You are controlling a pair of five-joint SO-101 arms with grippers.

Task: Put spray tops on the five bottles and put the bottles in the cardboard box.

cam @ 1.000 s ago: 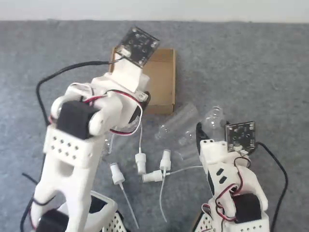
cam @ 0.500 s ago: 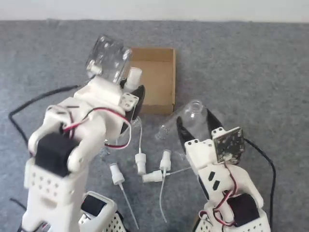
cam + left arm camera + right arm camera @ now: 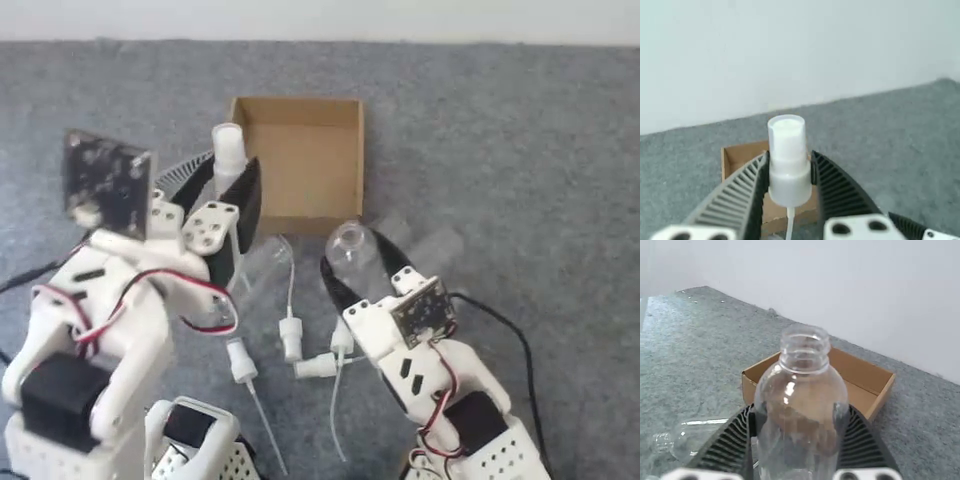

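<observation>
High view: flat grey carpet-like table cover (image 3: 520, 150), pale wall strip along the far edge. Open brown cardboard box (image 3: 300, 175), square with low walls, sits at the far middle. Left gripper (image 3: 232, 182) is raised just beside the box's near-left corner, its ribbed black fingers clamped on an upright white plastic spray top (image 3: 228, 147) (dip tube hangs below). Right gripper (image 3: 362, 262) is near the box's near-right corner, pinching a clear round plastic bottle (image 3: 350, 243), neck up. Loose white spray tops (image 3: 291, 336) lie on the cover between the arms; other clear bottles (image 3: 432, 240) lie on their sides.

Left wrist view: left gripper (image 3: 788, 175) closed snugly around the spray top (image 3: 786, 142); box (image 3: 740, 152) behind it.

Right wrist view: right gripper (image 3: 799, 421) grips the bottle (image 3: 802, 385) at its body, the mouth open and uncapped; box (image 3: 862, 385) behind it.
</observation>
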